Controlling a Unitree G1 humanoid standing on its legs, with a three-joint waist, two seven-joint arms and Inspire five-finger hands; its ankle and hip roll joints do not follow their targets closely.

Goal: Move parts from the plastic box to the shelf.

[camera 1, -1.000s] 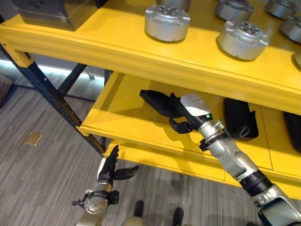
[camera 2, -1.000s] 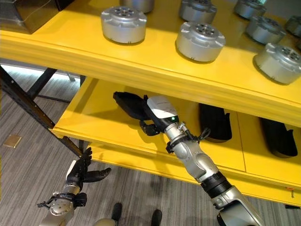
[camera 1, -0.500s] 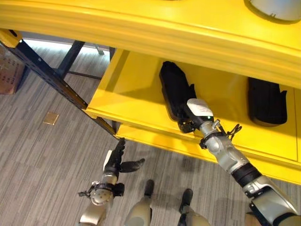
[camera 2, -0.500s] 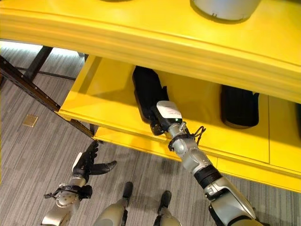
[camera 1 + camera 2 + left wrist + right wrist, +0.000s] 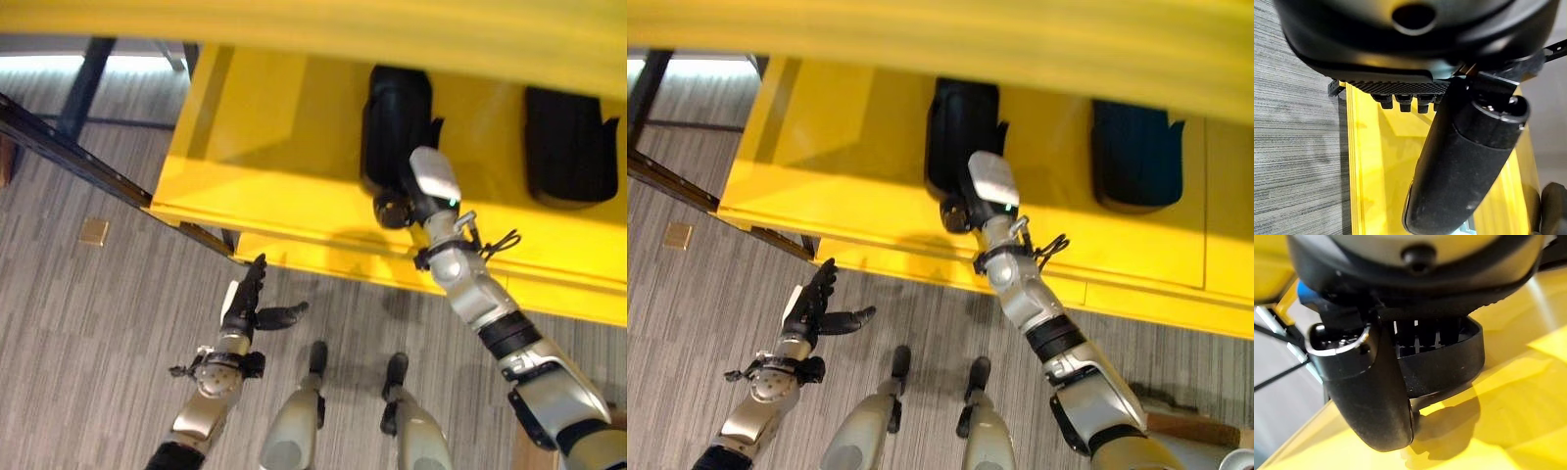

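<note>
The right hand [image 5: 409,196] is reached onto the lower yellow shelf [image 5: 265,186], where its fingers are curled round the near end of a black part [image 5: 394,122]. In the right wrist view the part [image 5: 1449,357] is seen just above the shelf board with the fingers hooked over its rim and the thumb set against it, so it is judged to be held only for final placing, lengthwise into the shelf and beside a second black part [image 5: 568,137] that lies well apart along the shelf. Release is not yet made.

The left hand [image 5: 247,304] is held low over the floor, fingers straight and thumb spread, with nothing in it.

The shelf board is smooth and glossy. A grey striped carpet [image 5: 78,333] covers the floor, and a dark frame strut [image 5: 59,127] is seen at the shelf's left.
</note>
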